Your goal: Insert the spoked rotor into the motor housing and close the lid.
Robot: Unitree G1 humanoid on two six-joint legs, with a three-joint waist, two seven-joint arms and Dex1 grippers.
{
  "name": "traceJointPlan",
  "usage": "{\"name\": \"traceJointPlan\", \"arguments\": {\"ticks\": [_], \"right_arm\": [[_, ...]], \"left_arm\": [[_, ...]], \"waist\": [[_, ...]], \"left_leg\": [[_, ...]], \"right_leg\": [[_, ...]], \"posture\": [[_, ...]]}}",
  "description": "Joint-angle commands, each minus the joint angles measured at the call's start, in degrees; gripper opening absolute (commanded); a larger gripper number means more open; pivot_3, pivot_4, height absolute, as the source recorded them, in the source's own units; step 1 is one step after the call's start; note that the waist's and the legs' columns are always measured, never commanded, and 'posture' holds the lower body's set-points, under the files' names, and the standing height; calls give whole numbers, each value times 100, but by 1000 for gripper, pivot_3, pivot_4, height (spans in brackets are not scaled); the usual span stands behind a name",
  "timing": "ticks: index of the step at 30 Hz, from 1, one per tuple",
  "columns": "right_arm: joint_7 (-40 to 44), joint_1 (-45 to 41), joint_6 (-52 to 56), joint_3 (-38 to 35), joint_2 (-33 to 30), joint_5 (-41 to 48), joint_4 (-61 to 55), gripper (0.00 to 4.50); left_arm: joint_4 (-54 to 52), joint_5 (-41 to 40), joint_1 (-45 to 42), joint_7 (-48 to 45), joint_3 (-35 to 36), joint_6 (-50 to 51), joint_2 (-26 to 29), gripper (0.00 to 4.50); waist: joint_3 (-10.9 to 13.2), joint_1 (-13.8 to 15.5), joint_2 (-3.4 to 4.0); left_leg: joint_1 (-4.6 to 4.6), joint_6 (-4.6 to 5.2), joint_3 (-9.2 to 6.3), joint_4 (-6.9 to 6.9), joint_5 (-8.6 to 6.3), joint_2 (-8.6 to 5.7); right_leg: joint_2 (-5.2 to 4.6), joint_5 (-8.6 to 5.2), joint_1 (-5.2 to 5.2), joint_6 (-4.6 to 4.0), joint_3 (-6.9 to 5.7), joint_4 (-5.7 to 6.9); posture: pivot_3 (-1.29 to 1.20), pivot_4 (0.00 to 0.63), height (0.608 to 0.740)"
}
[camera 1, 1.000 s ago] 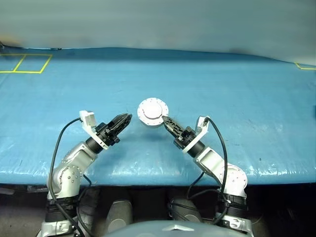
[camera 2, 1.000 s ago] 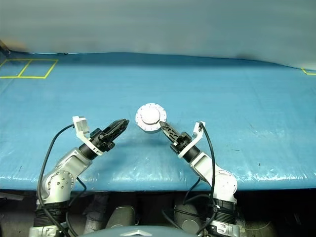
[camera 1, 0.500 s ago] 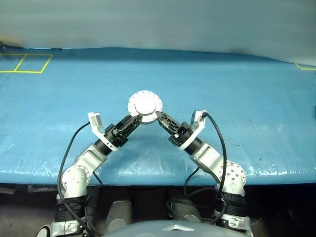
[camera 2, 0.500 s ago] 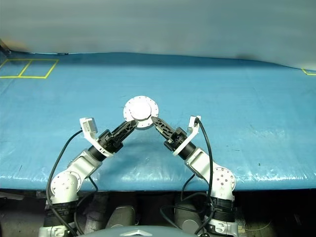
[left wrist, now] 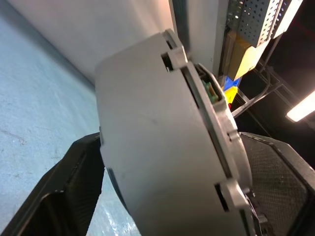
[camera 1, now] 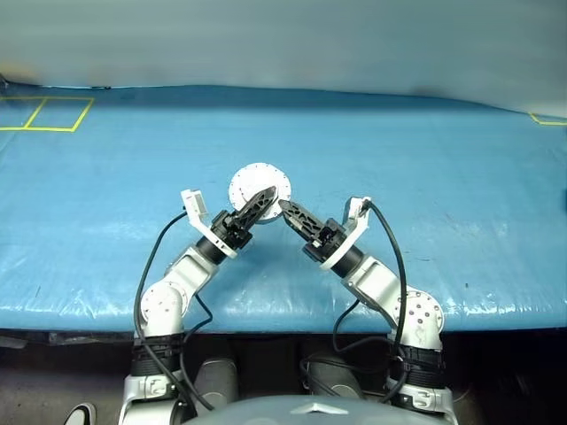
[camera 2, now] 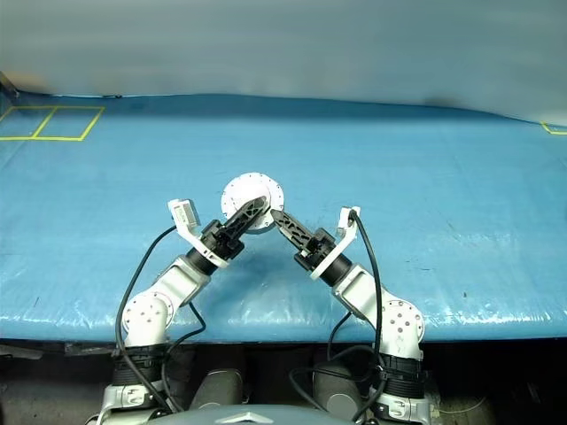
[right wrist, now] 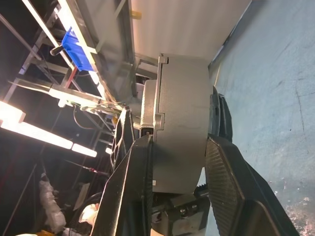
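Housing and lid are sitting together as one round silver motor housing [camera 1: 259, 186], lifted above the blue table [camera 1: 461, 204]. The right gripper [right wrist: 174, 162] is pinching its edge; the left gripper [camera 1: 263, 198] is seemingly straddling it, fingers spread.

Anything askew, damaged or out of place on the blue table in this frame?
Nothing stands out. The round silver-grey metal motor housing with its toothed lid is held above the blue table between the right end effector and left end effector, looking intact.
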Motion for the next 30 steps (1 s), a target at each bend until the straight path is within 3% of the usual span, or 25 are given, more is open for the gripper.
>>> {"name": "traceJointPlan", "arguments": {"ticks": [1, 11, 16, 21, 23, 30], "right_arm": [[58, -36, -141, 63, 49, 86, -213, 1160], [-127, -63, -320, 109, 16, -93, -91, 1160], [-13, -79, -777, 377, -134, -988, -253, 1160], [154, -10, -913, 361, -24, -968, -206, 2920], [20, -28, -795, 311, 8, -803, -162, 3546], [-199, -90, -840, 203, 50, -836, -71, 3588]], "left_arm": [[-23, 355, -144, 484, -22, -166, -43, 2996], [-48, 203, -164, 633, 130, -491, -289, 2908], [64, 431, -305, 941, 102, -485, -278, 2906], [222, 553, -403, 1027, 164, -636, -346, 2906], [255, 640, -433, 1072, 187, -691, -385, 2497], [324, 820, -543, 1002, 276, -825, -354, 2373]], "waist": [[0, 16, -1], [0, 15, -1], [0, 13, -1], [0, -5, -1], [0, 10, -1], [1, 57, -3]], "left_leg": [[-2, 0, 0, 0, 0, 0], [-1, 0, -2, 1, 0, -2], [-1, 0, -4, 3, 0, -2], [1, -1, -1, 2, 1, -2], [1, -1, -4, 1, 1, -2], [-7, -1, -6, 3, 1, -8]], "right_leg": [[0, 0, 0, 0, 1, 0], [-1, 0, 2, 1, 0, 0], [0, 1, 2, 1, -2, 0], [0, 1, 2, 1, 2, 0], [1, 1, 3, 0, 0, 1], [-5, 2, 2, 0, -3, -3]], "posture": [[0, 150, 740], [0, 150, 740], [0, 150, 740], [0, 150, 740], [0, 150, 740], [0, 150, 740]]}}
